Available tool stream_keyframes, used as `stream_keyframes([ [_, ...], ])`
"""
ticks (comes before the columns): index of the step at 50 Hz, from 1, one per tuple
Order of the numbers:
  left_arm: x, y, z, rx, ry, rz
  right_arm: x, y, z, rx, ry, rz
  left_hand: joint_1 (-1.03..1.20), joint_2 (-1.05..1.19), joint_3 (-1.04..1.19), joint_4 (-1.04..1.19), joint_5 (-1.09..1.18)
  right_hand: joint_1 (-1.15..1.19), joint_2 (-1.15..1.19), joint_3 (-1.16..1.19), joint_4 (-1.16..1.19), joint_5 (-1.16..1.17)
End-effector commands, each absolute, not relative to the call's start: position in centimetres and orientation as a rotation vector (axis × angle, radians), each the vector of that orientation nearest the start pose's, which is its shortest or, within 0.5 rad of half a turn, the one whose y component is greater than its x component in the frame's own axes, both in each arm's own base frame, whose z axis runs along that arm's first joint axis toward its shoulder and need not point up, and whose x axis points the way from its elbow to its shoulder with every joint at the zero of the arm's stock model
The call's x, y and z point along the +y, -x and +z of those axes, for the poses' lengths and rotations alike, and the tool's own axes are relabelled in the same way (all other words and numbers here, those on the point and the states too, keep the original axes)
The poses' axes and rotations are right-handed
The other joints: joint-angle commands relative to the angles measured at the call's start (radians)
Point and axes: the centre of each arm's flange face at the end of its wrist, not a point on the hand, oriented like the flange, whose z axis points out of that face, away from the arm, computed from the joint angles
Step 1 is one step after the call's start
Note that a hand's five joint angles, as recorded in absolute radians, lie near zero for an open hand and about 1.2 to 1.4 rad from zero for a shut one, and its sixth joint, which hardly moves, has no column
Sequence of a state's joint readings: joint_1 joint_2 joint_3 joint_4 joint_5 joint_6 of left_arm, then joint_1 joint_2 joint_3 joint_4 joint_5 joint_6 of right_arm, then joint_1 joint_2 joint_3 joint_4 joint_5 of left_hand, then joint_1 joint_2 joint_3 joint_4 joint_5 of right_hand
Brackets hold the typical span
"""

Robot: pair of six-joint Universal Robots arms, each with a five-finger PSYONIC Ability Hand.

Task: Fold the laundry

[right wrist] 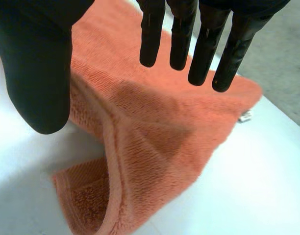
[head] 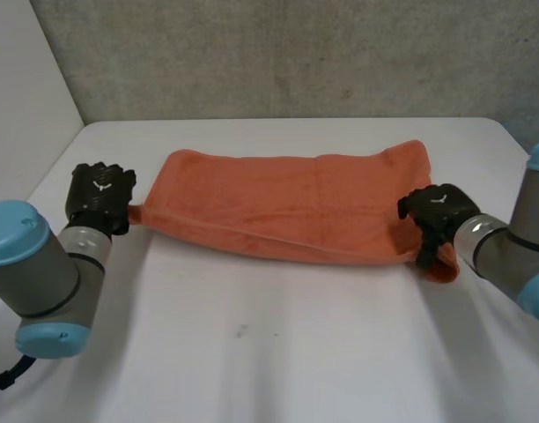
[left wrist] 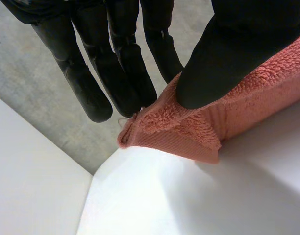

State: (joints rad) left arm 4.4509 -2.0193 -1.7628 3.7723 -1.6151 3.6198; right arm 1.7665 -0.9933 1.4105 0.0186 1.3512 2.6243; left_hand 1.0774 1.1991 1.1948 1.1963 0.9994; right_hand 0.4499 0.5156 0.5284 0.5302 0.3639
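One camera looks down from the near side at the whole table [head: 252,352], and two wrist cameras sit very close, each over one end, left or right, of the same towel [head: 296,207].

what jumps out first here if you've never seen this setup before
The orange towel catches the eye first, stretched across the middle of the white table. The left hand pinches the corner at one end between thumb and fingers. At the other end the right hand is over the rumpled near corner, its fingers straight and gripping nothing.
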Motion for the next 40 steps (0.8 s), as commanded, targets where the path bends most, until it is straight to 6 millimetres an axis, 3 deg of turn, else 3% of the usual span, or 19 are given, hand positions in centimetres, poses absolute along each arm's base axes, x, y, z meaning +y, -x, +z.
stream_keyframes([
  [1,-32.3,21.5,16.6,1.975,-0.686,-2.097,-33.0,-19.7,17.4,2.373,0.604,-1.751,0.319,0.197,0.201,0.200,0.222,-0.010,-0.075,-0.088,-0.090,-0.098],
  [6,-32.2,21.4,16.7,1.995,-0.669,-2.106,-32.5,-17.1,16.8,2.379,0.272,-1.691,0.319,0.197,0.201,0.200,0.222,-0.013,-0.078,-0.091,-0.093,-0.101],
  [9,-32.2,21.4,16.7,2.002,-0.661,-2.108,-32.0,-16.0,15.7,2.405,0.168,-1.633,0.319,0.197,0.201,0.200,0.222,-0.004,-0.070,-0.082,-0.084,-0.092],
  [22,-32.2,21.4,16.7,2.004,-0.659,-2.106,-30.5,-15.4,13.6,2.447,0.143,-1.550,0.319,0.197,0.201,0.200,0.222,0.055,-0.011,-0.024,-0.026,-0.034],
  [33,-32.2,21.4,16.6,2.006,-0.661,-2.105,-31.5,-15.6,13.5,2.380,0.168,-1.634,0.319,0.197,0.201,0.200,0.222,0.251,0.186,0.173,0.171,0.163],
  [40,-32.2,21.4,16.6,2.006,-0.661,-2.105,-32.6,-15.7,12.3,2.378,0.169,-1.650,0.319,0.197,0.201,0.200,0.222,0.328,0.262,0.249,0.248,0.239],
])
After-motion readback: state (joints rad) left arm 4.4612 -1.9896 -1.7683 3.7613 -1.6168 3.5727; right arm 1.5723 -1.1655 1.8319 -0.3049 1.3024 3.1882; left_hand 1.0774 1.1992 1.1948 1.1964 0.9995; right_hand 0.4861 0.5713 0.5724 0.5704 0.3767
